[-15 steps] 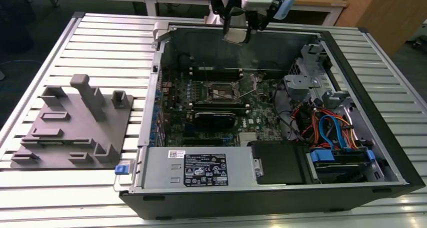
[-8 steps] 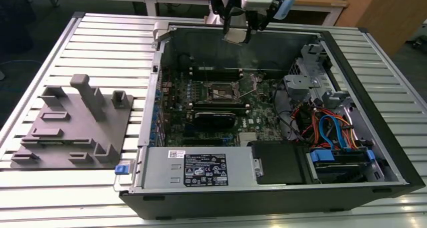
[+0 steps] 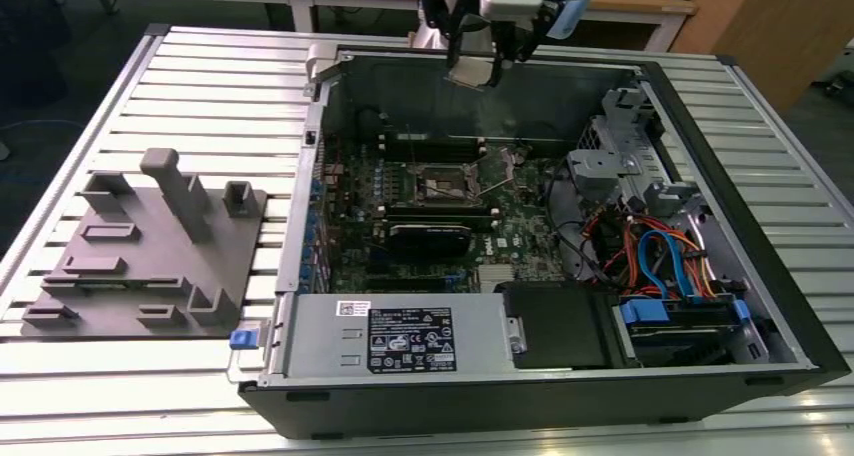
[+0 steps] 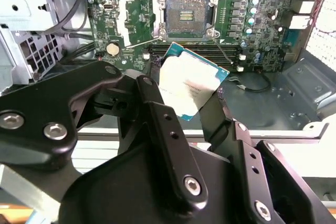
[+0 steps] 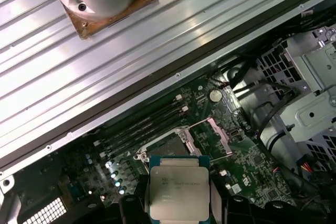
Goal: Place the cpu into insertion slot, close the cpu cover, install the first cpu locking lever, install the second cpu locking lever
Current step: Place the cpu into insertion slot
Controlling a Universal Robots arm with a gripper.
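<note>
- The gripper (image 3: 478, 64) hung over the far wall of the open computer case (image 3: 747, 306), above the level of the board.
- Its two black fingers (image 4: 152, 103) were clamped on the cpu (image 4: 190, 88), one on each opposite edge, so the chip was held in the air with its silver-grey top showing in both wrist views.
- In the first wrist view the cpu (image 5: 178, 188) sat squarely between the fingertips, its green rim peeking out along the upper edge.
- In the exterior view the cpu (image 3: 474, 72) showed as a pale square just under the gripper, well apart from the slot (image 3: 441, 184) down on the green board (image 3: 514, 246).
- The slot (image 4: 188, 14) was bare: its dark centre was uncovered and nothing lay in it.
- The cover (image 4: 124, 30) was swung open and lay flipped out just beside the slot, green board showing through its window.
- A round coin cell (image 4: 111, 49) lay on the board near the open cover.
- In the first wrist view the slot (image 5: 167, 146) lay partly hidden behind the held cpu.
- A grey fixture (image 3: 147, 256) with upright posts stood on the slatted table (image 3: 200, 76), outside the case on the exterior view's left.
- Orange and blue cables (image 3: 657, 256) ran through the case on the exterior view's right.
</note>
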